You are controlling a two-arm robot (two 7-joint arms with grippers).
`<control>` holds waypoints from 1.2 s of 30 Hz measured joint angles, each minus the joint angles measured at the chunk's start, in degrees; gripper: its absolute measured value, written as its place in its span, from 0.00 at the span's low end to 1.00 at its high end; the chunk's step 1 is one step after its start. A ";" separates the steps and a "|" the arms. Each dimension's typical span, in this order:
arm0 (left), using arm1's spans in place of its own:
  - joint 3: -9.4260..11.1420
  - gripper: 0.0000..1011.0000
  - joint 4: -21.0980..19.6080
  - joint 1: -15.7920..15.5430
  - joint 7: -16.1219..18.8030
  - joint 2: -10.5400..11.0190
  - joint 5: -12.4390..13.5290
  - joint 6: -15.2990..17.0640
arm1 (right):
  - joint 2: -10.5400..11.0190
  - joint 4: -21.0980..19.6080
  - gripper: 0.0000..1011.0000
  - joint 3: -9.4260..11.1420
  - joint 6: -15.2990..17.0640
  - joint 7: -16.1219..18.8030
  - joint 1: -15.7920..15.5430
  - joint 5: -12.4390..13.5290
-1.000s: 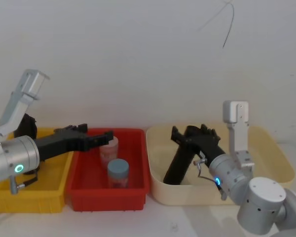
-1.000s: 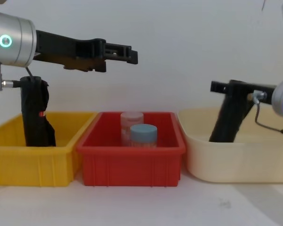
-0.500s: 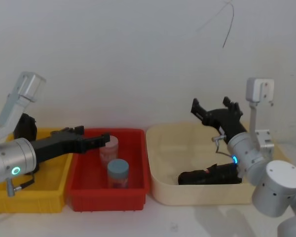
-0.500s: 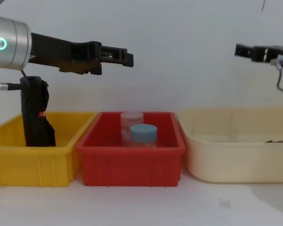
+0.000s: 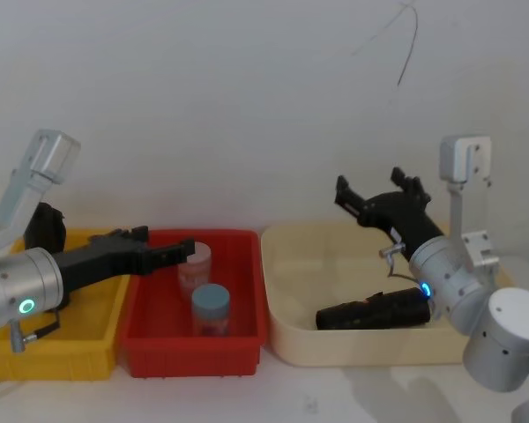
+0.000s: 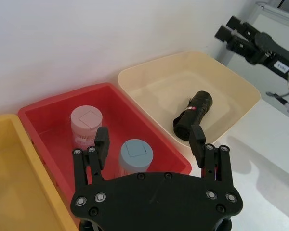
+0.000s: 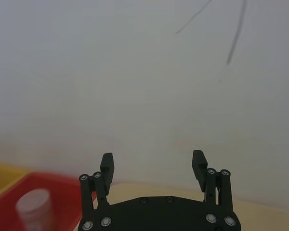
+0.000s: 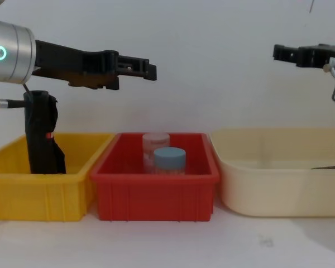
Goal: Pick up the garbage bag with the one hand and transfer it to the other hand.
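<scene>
The garbage bag (image 5: 370, 310) is a black roll lying on its side on the floor of the cream bin (image 5: 280, 339); it also shows in the left wrist view (image 6: 192, 114). My right gripper (image 5: 370, 183), on the arm with the blue ring light, hangs open above that bin with nothing between its fingers (image 7: 152, 160) (image 8: 278, 52). My left gripper (image 5: 169, 241) (image 8: 151, 70), on the arm with the green ring light, is open and empty, stretched level above the red bin (image 6: 150, 136).
A second black roll with a red mark (image 8: 42, 134) stands upright in the yellow bin (image 8: 22, 195) at the left. The red bin (image 8: 156, 195) in the middle holds a pink-lidded jar (image 5: 196, 263) and a blue-lidded jar (image 5: 212, 304).
The right gripper let go of the garbage bag and rose above the cream bin. The bag dropped from upright onto its side. The left gripper drew back slightly to the left.
</scene>
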 joint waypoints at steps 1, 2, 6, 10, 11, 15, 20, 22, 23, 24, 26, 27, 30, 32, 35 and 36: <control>-0.02 0.99 -0.02 0.02 0.03 0.02 -0.01 0.00 | 0.17 -0.58 0.99 -0.24 0.52 0.64 -0.49 0.19; -0.03 0.99 -0.05 0.03 0.05 0.04 -0.01 0.00 | 0.17 -0.58 0.99 -0.24 0.52 0.64 -0.49 0.19; -0.28 0.99 -0.45 0.37 0.46 0.22 -0.01 -0.21 | 0.61 -2.12 0.99 -1.19 2.25 2.33 -1.91 0.66; -1.18 0.99 -1.44 1.33 1.64 0.63 0.06 -1.28 | 1.01 -4.35 0.99 -3.07 5.05 4.33 -3.88 1.17; -1.18 0.99 -1.44 1.33 1.64 0.63 0.06 -1.28 | 1.03 -4.69 0.99 -3.40 5.51 4.55 -4.15 1.22; -2.36 0.99 -2.54 2.48 2.68 1.16 0.12 -2.43 | 0.98 -6.06 0.99 -4.86 7.34 5.19 -5.21 1.32; -3.66 0.99 -3.79 3.77 3.86 1.80 0.13 -3.76 | 0.38 -8.35 0.99 -7.39 10.95 5.58 -6.63 1.26; -4.09 0.99 -4.19 4.16 4.23 1.99 0.12 -4.17 | 0.01 -9.19 0.99 -8.35 12.15 5.57 -6.99 1.08; -4.22 0.99 -4.32 4.28 4.34 2.04 0.12 -4.29 | -0.12 -9.41 0.99 -8.60 12.55 5.56 -7.06 1.01; -4.33 0.99 -4.44 4.39 4.44 2.10 0.12 -4.40 | -0.37 -9.78 0.99 -9.04 13.33 5.51 -7.14 0.85; -4.70 0.99 -4.81 4.76 4.80 2.29 0.12 -4.77 | -0.79 -10.19 0.99 -9.74 14.48 5.28 -7.16 0.52; -4.70 0.99 -4.81 4.76 4.80 2.29 0.12 -4.77 | -0.97 -10.32 0.99 -10.03 14.81 5.21 -7.14 0.42; -5.08 0.99 -5.18 5.14 5.12 2.47 0.12 -5.15 | -1.57 -10.61 0.99 -10.79 16.03 4.86 -6.81 -0.04; -5.20 0.99 -5.28 5.24 5.22 2.52 0.12 -5.26 | -1.94 -10.68 0.99 -11.12 16.54 4.75 -6.49 -0.26; -5.44 0.99 -5.52 5.48 5.43 2.64 0.12 -5.52 | -2.66 -10.72 0.99 -11.85 17.55 4.58 -5.65 -0.73; -5.49 0.99 -5.57 5.52 5.46 2.66 0.12 -5.56 | -2.80 -10.72 0.99 -11.99 17.74 4.54 -5.43 -0.83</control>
